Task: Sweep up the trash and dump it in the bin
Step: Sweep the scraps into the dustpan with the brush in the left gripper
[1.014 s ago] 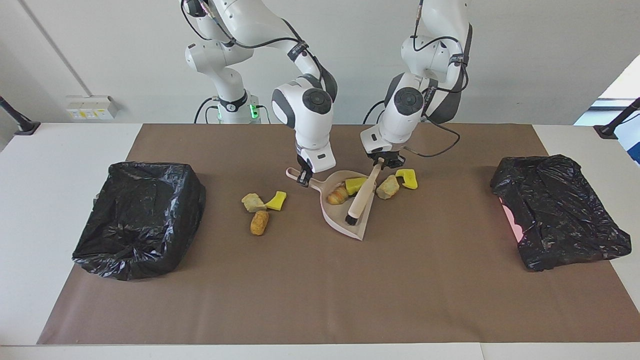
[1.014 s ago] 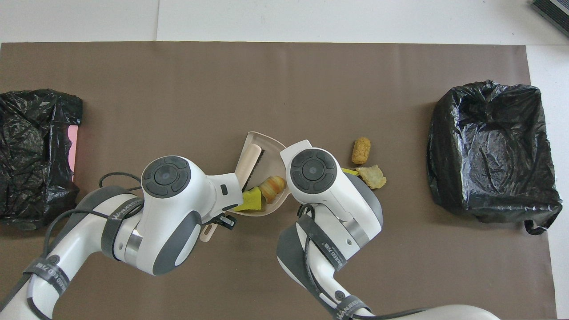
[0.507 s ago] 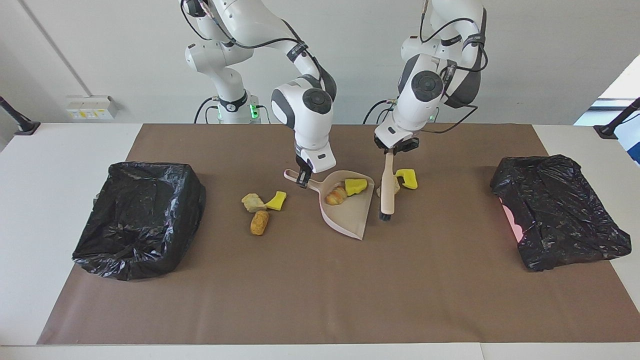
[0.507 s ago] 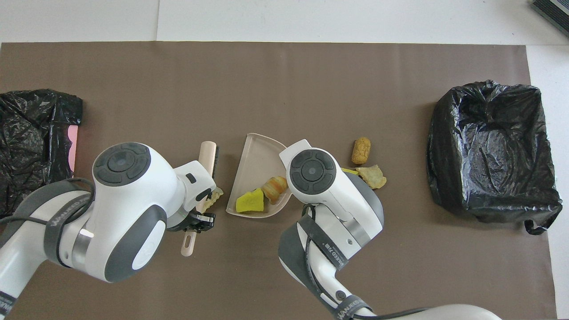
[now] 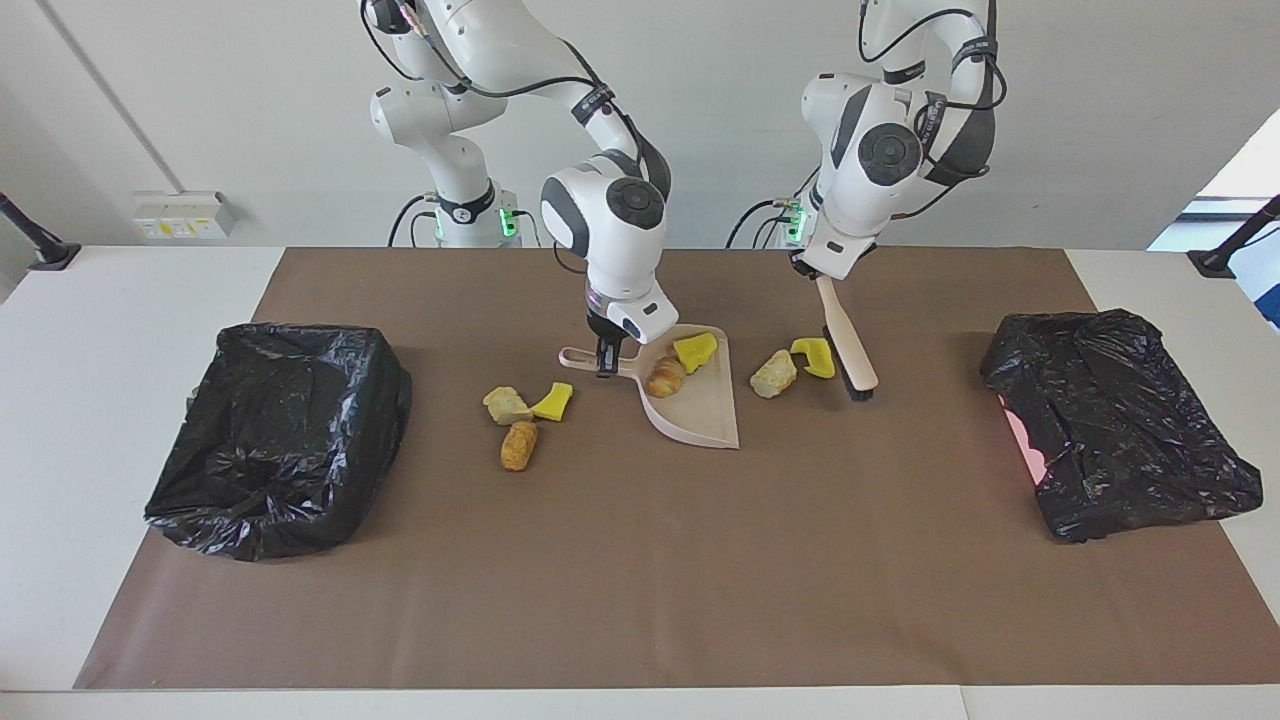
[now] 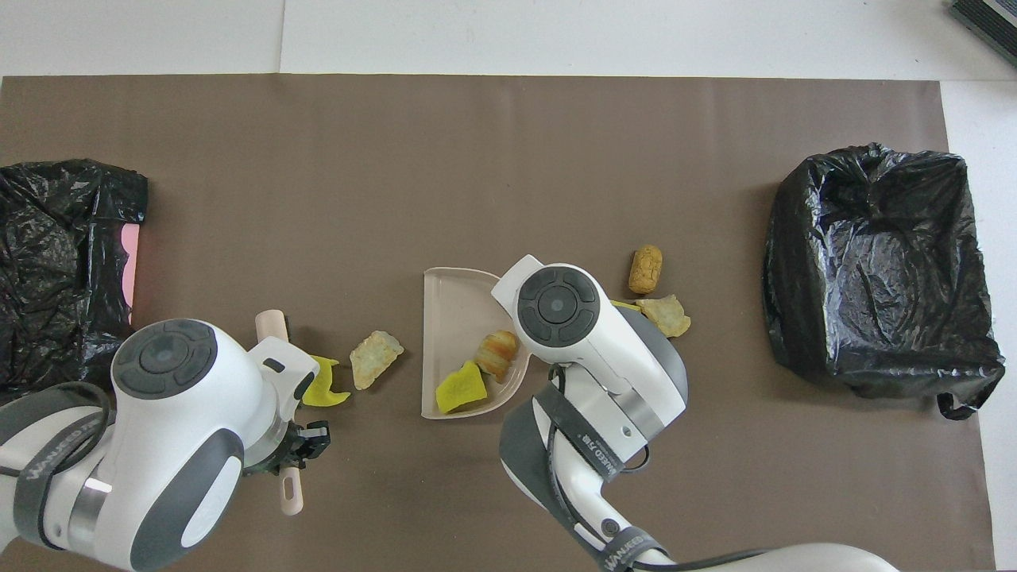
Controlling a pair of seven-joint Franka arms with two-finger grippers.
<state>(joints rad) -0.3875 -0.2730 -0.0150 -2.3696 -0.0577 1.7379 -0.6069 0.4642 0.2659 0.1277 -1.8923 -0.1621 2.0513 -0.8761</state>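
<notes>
Left arm: comes from the left base, wrist raised and bent down; left hand [image 5: 826, 272] is closed on the brush [image 5: 848, 345] by its handle, over the mat [image 5: 640, 560] toward the left arm's end. The brush slants down, bristles at its 5 o'clock end in the facing view, low just beside a yellow scrap [image 5: 815, 357].
Right arm: elbow high, forearm dropping straight down; right hand [image 5: 605, 358] grips the handle of the dustpan [image 5: 700, 405] at mid-mat.
Dustpan: flat on the mat, mouth toward 3 o'clock in the facing view, holding a yellow sponge [image 5: 695, 351] and a bread lump [image 5: 666, 377] near its handle end.
Trash outside the pan: a beige chunk [image 5: 774, 374] touching the yellow scrap, between pan and brush; a second beige chunk [image 5: 507, 405], a yellow piece [image 5: 553, 401] and a tan lump [image 5: 519, 445] clustered toward the right arm's end, at 9 o'clock from the pan in the facing view.
Bins: one black-bagged bin [image 5: 275, 435] at the right arm's end, another [image 5: 1115, 435] at the left arm's end of the counter [image 5: 120, 290].
Change from a second ago: the brush was lying in the pan across the scraps; it has swung out past the two loose scraps, the left wrist has risen, and the pan has turned slightly.
</notes>
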